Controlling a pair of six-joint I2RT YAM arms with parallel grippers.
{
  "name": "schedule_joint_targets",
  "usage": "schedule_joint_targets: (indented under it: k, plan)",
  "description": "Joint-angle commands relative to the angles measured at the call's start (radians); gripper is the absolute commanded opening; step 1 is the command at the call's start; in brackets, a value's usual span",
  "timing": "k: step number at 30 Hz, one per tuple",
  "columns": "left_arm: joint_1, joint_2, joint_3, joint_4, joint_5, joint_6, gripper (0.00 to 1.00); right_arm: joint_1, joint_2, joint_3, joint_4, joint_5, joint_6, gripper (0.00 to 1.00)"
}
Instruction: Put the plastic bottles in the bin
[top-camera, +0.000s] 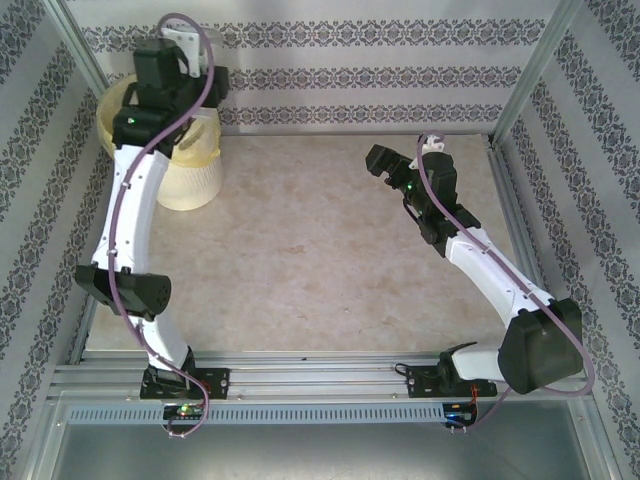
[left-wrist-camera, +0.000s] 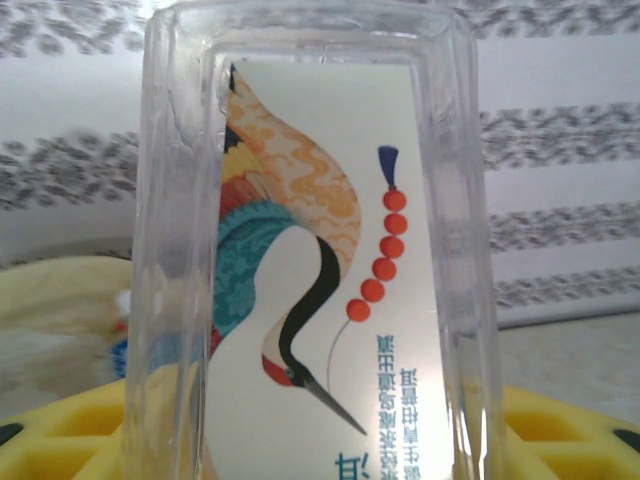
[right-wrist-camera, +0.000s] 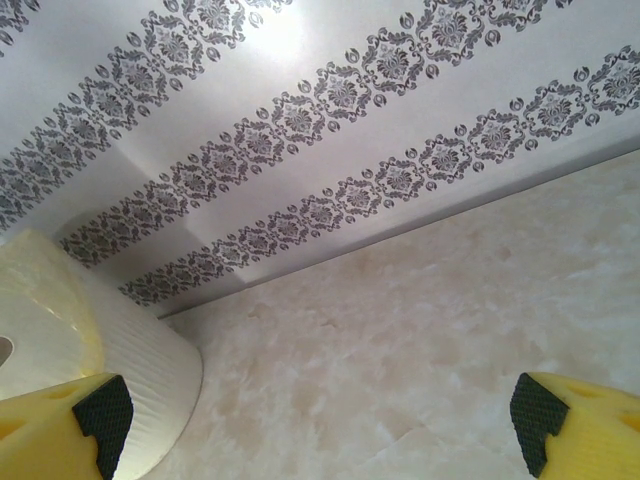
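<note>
Beige marbled table (top-camera: 330, 250), bin (top-camera: 195, 185) at far-left corner.

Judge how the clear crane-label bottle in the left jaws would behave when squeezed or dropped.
Probably light: the bottle looks empty, with the wallpaper showing through its edges. Its clear sides may buckle under a hard squeeze. The smooth, glossy plastic could slip.

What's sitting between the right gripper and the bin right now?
Only bare table top. The top view shows that stretch running unbroken from the right gripper to the bin.
</note>
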Motion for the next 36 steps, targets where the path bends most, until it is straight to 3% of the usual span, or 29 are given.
schedule_joint_targets:
  k: [1,5,13,21,28,33,36]
  plan:
    - [0.073,0.104,0.054,-0.017,0.091,0.124,0.52,0.001,-0.031,-0.017,0.036,-0.003,0.014,0.98]
    - [0.134,0.198,0.142,-0.016,0.161,0.172,0.51,0.001,-0.048,-0.027,0.026,0.011,0.009,0.98]
    - [0.226,0.295,0.131,0.131,0.337,0.205,0.51,0.004,-0.062,-0.037,0.009,0.029,0.009,0.98]
    - [0.241,0.313,0.092,-0.002,0.437,0.349,0.53,0.01,-0.062,-0.041,0.007,0.048,0.006,0.98]
    - [0.286,0.25,0.105,-0.049,0.362,0.388,0.67,0.01,-0.057,-0.019,-0.008,0.048,-0.019,0.98]
    - [0.294,0.207,0.115,-0.069,0.393,0.382,0.99,0.008,-0.055,-0.021,-0.008,0.053,-0.02,0.98]
    - [0.294,0.198,0.13,-0.048,0.463,0.288,1.0,0.007,-0.051,-0.017,-0.009,0.053,-0.02,0.98]
